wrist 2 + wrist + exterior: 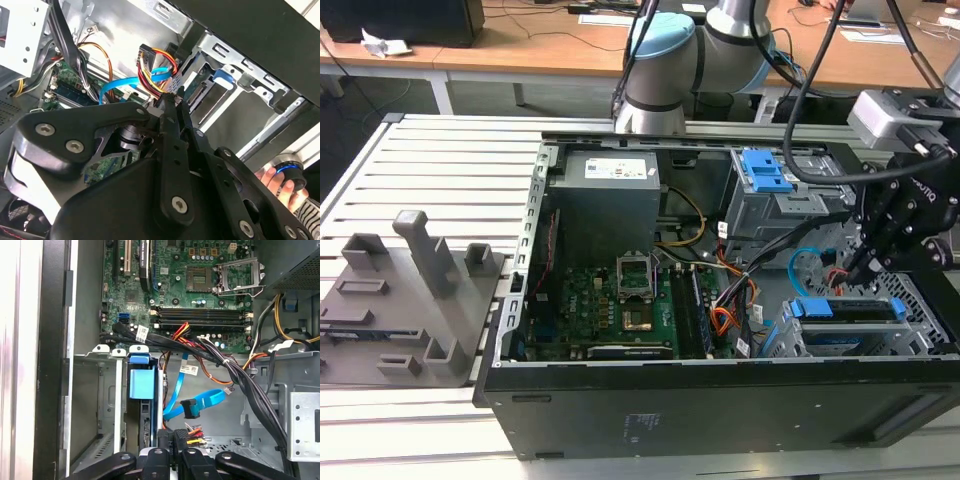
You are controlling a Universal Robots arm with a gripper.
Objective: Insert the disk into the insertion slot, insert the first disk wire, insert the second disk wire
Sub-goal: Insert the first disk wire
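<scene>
The disk (850,312) in its blue carrier (141,382) sits inside the insertion slot (788,342), a low grey cage at the case's corner on the exterior view's right. My gripper (872,262) hangs just behind the disk's rear edge (194,91). Its fingers (172,440) are shut on the plug end of the first disk wire (193,430), a bundle of orange-red and black wires (156,67). The second disk wire (200,401), light blue with a dark plug, hangs loose beside the gripper, touching nothing on the disk; it also appears in the second wrist view (117,87).
The taller grey cage with blue latch (768,178) stands behind the gripper. Black cable bundles (235,375) cross between motherboard (620,300) and drive bay. A person's hand (274,180) rests outside the case wall. A grey fixture block (410,290) lies on the exterior view's left.
</scene>
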